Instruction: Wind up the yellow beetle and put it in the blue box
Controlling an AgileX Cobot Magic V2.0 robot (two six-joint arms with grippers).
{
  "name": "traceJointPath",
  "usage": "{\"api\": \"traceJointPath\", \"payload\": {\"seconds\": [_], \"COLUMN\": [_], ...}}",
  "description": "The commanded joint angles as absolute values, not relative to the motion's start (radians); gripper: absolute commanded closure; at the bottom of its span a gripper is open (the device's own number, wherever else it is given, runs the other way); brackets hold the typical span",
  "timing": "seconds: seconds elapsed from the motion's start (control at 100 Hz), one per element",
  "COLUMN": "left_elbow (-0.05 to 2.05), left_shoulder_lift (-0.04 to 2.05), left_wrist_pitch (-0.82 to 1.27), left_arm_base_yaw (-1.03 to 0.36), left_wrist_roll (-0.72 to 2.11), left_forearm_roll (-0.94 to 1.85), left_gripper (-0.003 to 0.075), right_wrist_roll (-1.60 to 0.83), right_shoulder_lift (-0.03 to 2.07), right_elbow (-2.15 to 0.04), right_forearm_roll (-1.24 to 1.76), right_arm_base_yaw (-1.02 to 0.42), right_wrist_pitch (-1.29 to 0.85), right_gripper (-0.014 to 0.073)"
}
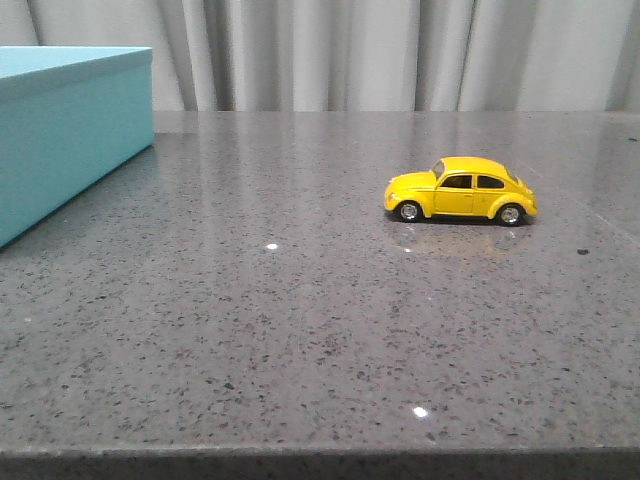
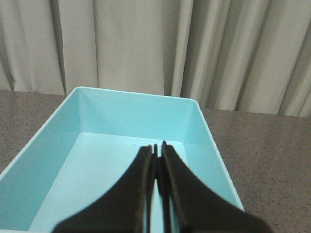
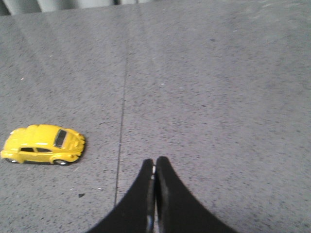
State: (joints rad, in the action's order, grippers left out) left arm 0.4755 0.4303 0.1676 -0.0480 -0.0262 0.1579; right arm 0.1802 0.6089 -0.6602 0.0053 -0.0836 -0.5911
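The yellow beetle (image 1: pixel 461 190) stands on its wheels on the grey speckled table, right of centre, nose pointing left. It also shows in the right wrist view (image 3: pixel 44 144). The blue box (image 1: pixel 70 130) stands at the far left, open-topped. My left gripper (image 2: pixel 156 148) is shut and empty, hovering over the open inside of the blue box (image 2: pixel 92 126). My right gripper (image 3: pixel 154 164) is shut and empty above bare table, apart from the beetle. Neither gripper shows in the front view.
The grey speckled table (image 1: pixel 300 320) runs to a front edge near the bottom of the front view. A thin seam line (image 3: pixel 121 126) crosses the tabletop between the beetle and my right gripper. Grey curtains (image 1: pixel 380 50) hang behind the table.
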Motion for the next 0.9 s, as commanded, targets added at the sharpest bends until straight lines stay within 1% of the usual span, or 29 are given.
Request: {"api": "traceJointPath", "payload": {"seconds": [0.0, 0.07, 0.22, 0.33, 0.4, 0.47, 0.57, 0.62, 0.66, 0.89], "left_elbow": [0.505, 0.505, 0.505, 0.505, 0.505, 0.505, 0.505, 0.505, 0.505, 0.505], "left_shoulder_lift": [0.443, 0.443, 0.443, 0.443, 0.443, 0.443, 0.443, 0.443, 0.443, 0.443], "left_wrist_pitch": [0.084, 0.084, 0.084, 0.084, 0.084, 0.084, 0.084, 0.084, 0.084, 0.084], "left_arm_base_yaw": [-0.052, -0.052, -0.052, -0.052, -0.052, -0.052, -0.052, -0.052, -0.052, -0.052], "left_wrist_roll": [-0.034, -0.034, -0.034, -0.034, -0.034, -0.034, -0.034, -0.034, -0.034, -0.034], "left_forearm_roll": [0.167, 0.167, 0.167, 0.167, 0.167, 0.167, 0.167, 0.167, 0.167, 0.167], "left_gripper": [0.0739, 0.0739, 0.0739, 0.0739, 0.0739, 0.0739, 0.0739, 0.0739, 0.0739, 0.0739], "right_wrist_roll": [0.174, 0.174, 0.174, 0.174, 0.174, 0.174, 0.174, 0.174, 0.182, 0.331], "right_shoulder_lift": [0.682, 0.743, 0.870, 0.958, 1.018, 1.080, 1.178, 1.224, 1.257, 1.456], "right_elbow": [-0.728, -0.764, -0.859, -0.942, -0.994, -1.050, -1.138, -1.185, -1.225, -1.420], "right_forearm_roll": [0.005, 0.005, 0.010, 0.028, 0.043, 0.057, 0.074, 0.081, 0.083, 0.067], "right_arm_base_yaw": [-0.114, -0.143, -0.218, -0.262, -0.285, -0.303, -0.328, -0.342, -0.353, -0.421], "right_wrist_pitch": [-0.539, -0.555, -0.594, -0.637, -0.665, -0.701, -0.776, -0.819, -0.855, -0.999], "right_gripper": [0.0650, 0.0616, 0.0456, 0.0386, 0.0326, 0.0234, 0.0069, 0.0015, -0.0001, 0.0005]}}
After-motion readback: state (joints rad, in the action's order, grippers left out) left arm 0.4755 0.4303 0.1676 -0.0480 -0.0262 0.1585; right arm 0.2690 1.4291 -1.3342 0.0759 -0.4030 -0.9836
